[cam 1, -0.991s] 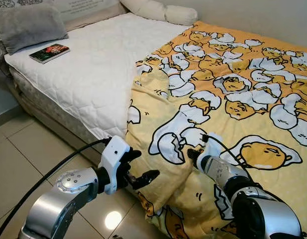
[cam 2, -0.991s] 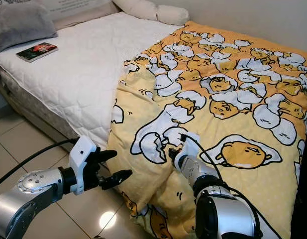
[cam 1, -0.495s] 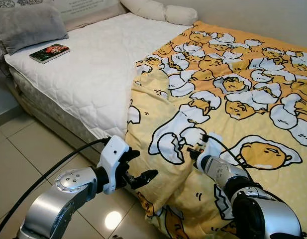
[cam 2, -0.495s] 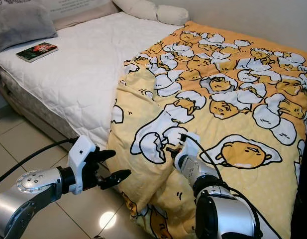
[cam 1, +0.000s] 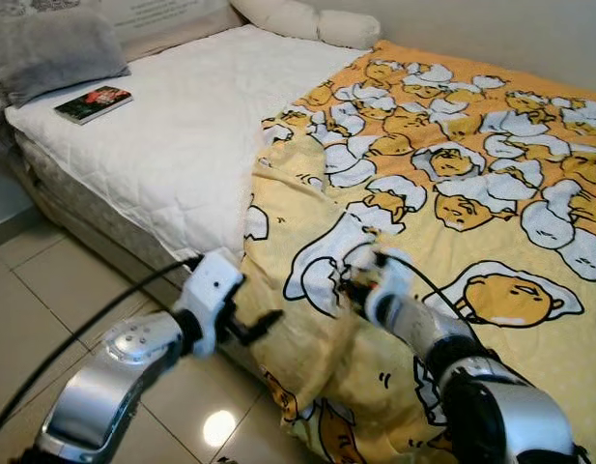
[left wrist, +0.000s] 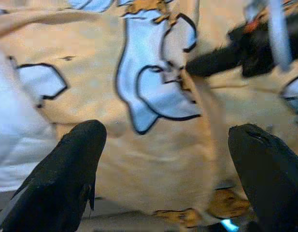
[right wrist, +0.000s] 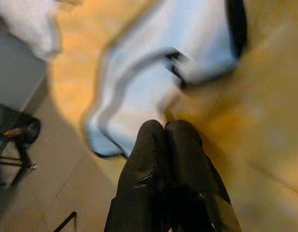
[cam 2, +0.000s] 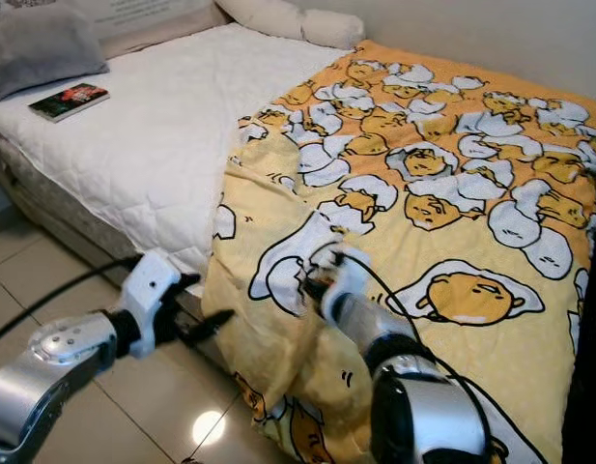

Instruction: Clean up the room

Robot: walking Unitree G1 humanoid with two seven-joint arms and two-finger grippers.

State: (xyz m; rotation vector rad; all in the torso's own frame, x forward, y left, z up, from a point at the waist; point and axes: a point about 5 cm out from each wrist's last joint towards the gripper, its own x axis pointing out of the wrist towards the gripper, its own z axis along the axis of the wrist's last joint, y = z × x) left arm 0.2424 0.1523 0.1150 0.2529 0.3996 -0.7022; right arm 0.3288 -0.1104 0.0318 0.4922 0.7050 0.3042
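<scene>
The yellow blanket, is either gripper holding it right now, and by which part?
The right gripper is shut on the blanket, pinching a fold near its hanging front edge. The left gripper is open, holding nothing.

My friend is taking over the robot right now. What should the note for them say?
Right claw: shut, pinching the yellow egg-print blanket near the bed's side edge.
Left claw: open, hovering beside the blanket's hanging edge, not touching it.
Blanket covers only part of the white mattress; one corner hangs toward the floor.
Book lies by the grey pillow.
Done: blanket gripped. Left: spread it out, tidy the book.
</scene>
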